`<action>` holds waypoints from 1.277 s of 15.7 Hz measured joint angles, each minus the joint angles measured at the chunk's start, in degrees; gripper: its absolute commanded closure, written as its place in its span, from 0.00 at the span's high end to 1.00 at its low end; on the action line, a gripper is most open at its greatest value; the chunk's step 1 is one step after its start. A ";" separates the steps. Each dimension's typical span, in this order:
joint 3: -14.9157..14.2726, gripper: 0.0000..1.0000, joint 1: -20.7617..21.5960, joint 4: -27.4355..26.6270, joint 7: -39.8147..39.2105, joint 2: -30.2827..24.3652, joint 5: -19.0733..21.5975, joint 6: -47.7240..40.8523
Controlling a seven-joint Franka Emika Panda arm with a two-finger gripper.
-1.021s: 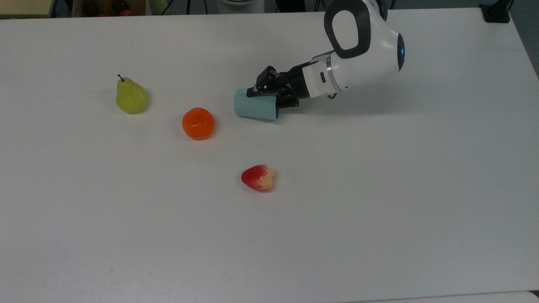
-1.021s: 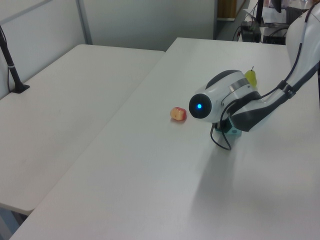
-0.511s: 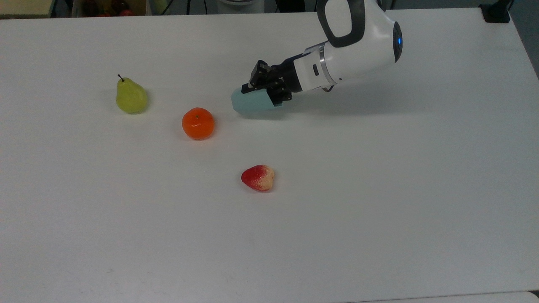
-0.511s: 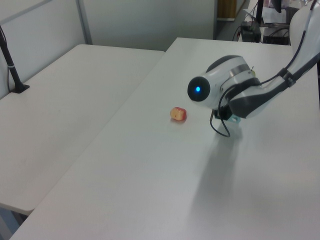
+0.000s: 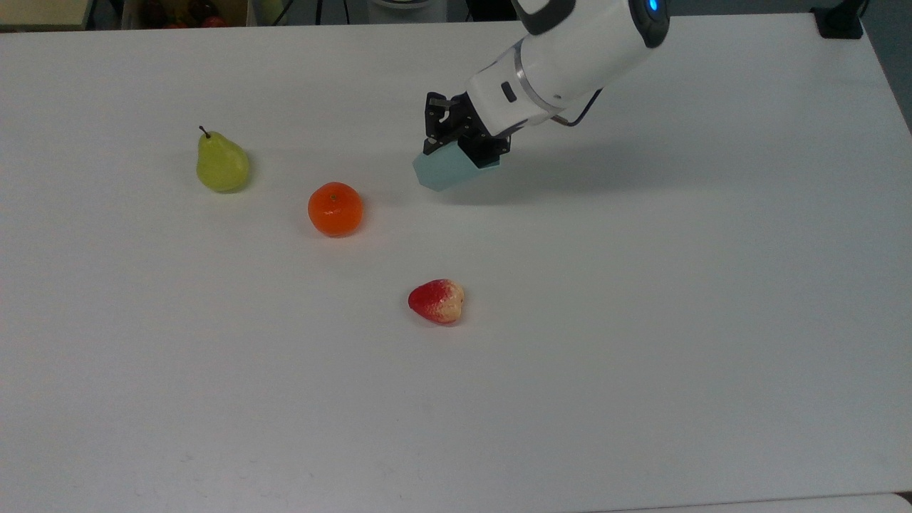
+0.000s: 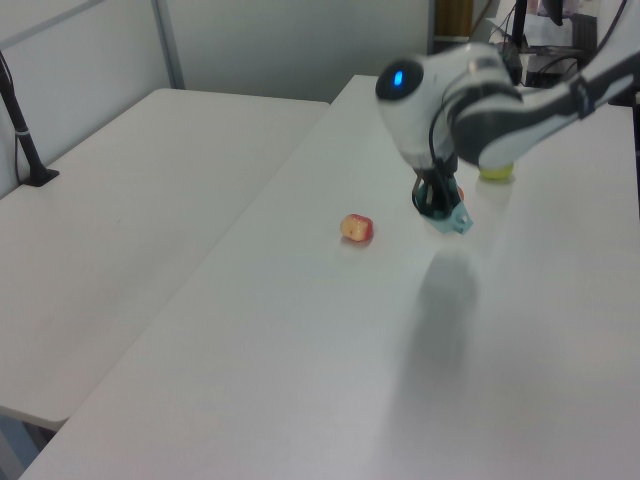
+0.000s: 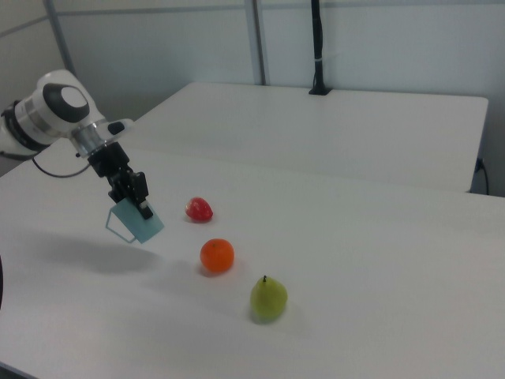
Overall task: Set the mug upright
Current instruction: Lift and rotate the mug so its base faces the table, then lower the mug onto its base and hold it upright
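The mug is a pale light-blue cup, held clear of the white table and tilted. Its shadow lies on the table below it. My gripper is shut on the mug's rim end, reaching down from the white arm at the top view's upper right. In the right view the mug hangs at a slant under the gripper, open mouth toward the gripper. In the left view the mug sticks out beneath the gripper.
An orange lies to the top view's left of the mug, with a green pear further left. A strawberry sits nearer the table's middle. Bare tabletop spreads across the top view's right and lower parts.
The arm has risen and its wrist has swung more upright. The mug went from lying on its side on the table to hanging tilted in the air.
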 measured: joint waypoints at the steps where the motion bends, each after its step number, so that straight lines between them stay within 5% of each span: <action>1: 0.00 0.00 -1.09 0.00 -3.47 -1.09 3.47 1.65; 5: 0.02 0.00 -3.99 -0.46 -17.41 -2.17 15.27 7.72; 13: 0.04 0.06 -7.06 -5.14 -40.66 1.93 25.78 18.54; 14: 0.04 0.13 -7.52 -5.13 -42.58 2.16 27.04 18.68; 19: 0.05 0.97 -8.16 -4.73 -44.70 2.07 28.09 18.70; 20: 0.05 1.00 -8.17 -4.58 -44.70 2.01 28.09 18.70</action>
